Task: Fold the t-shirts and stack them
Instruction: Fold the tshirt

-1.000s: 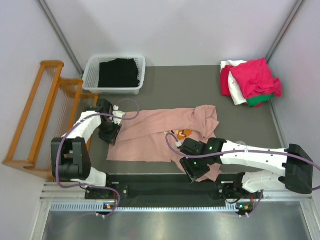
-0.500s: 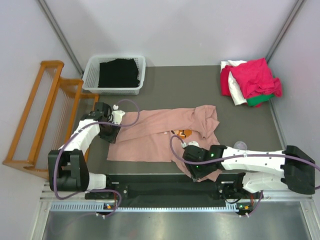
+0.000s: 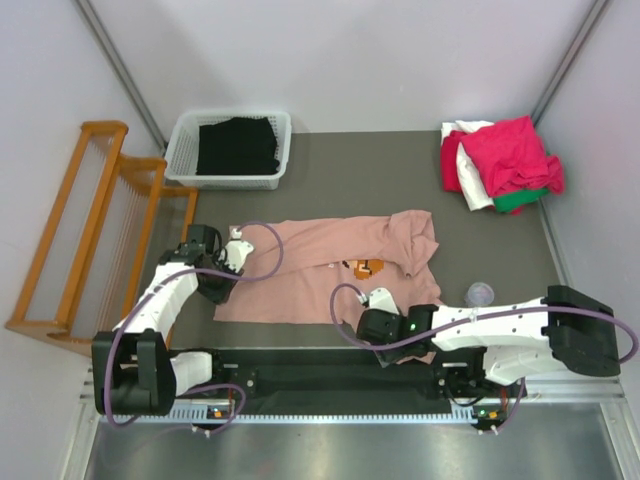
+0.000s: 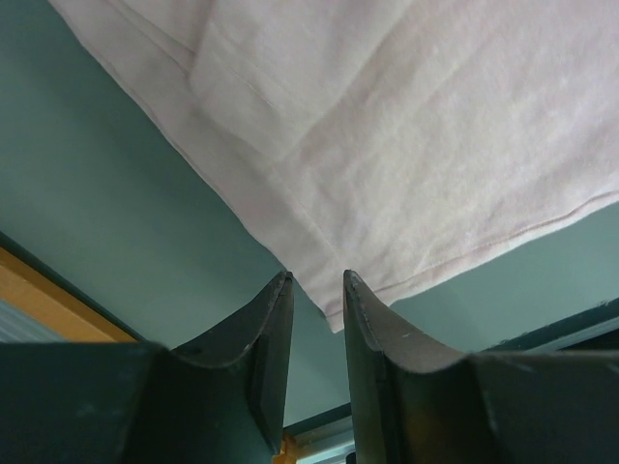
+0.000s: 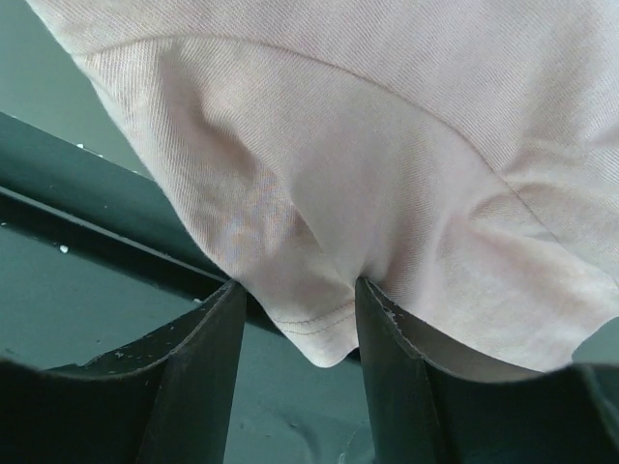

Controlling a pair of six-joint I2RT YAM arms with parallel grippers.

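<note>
The dusty-pink t-shirt [image 3: 300, 268] lies spread flat across the middle of the table, with an orange print showing near its centre. My left gripper [image 3: 214, 298] is at the shirt's near-left corner. In the left wrist view the shirt [image 4: 406, 145] lies flat and its corner sits between my slightly parted fingers, the gripper [image 4: 317, 280] not closed on it. My right gripper [image 3: 380, 345] is at the shirt's near edge. In the right wrist view it [image 5: 295, 290] is open, with a hemmed corner of the shirt [image 5: 387, 145] hanging between the fingers.
A pile of crimson-pink [image 3: 515, 150], white [image 3: 470, 180] and green [image 3: 520, 200] shirts lies at the far right. A white basket [image 3: 180, 150] holding black cloth stands at the far left. A wooden rack [image 3: 90, 230] stands left of the table. A small round object [image 3: 480, 293] lies near the right arm.
My left gripper has moved toward me along the shirt's left edge to its near-left corner. My right gripper has come down at the shirt's near edge.
</note>
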